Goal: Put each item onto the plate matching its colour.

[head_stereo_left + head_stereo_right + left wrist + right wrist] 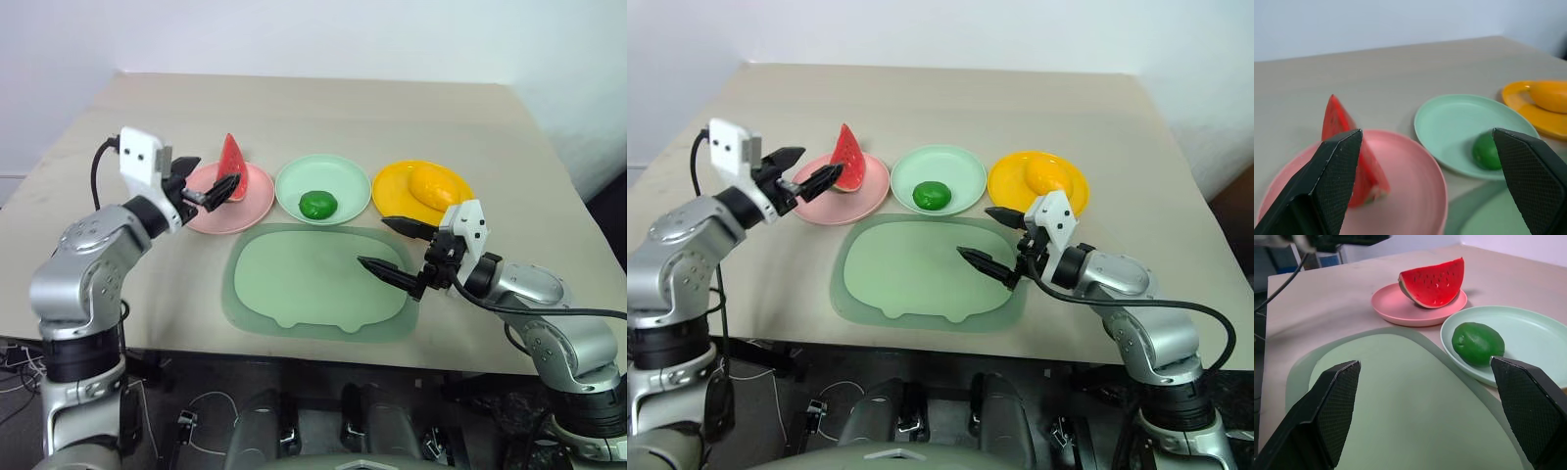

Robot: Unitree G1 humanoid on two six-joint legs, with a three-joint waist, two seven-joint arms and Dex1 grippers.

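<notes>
I see the watermelon slice [848,159] standing on its rind on the pink plate [872,191], point up. The green fruit [931,195] lies on the mint plate [965,166] in the middle, and the yellow fruit [1046,172] rests on the yellow-orange plate [1009,181] at the right end of the row. The translucent green tray [911,274] lies just in front of the three plates on the tan table [950,98], with nothing lying on it.

My left gripper [809,170] hangs over the near left edge of the pink plate, fingers spread, nothing between them. My right gripper [995,239] hovers over the tray's right side, fingers spread wide and bare.

From the left wrist view I get the slice edge-on, narrow and tall, with one finger [1327,186] overlapping it. The right wrist view gives me its broad seeded face [1434,281] instead, and shows the green fruit sitting near the mint plate's rim on the tray side.
</notes>
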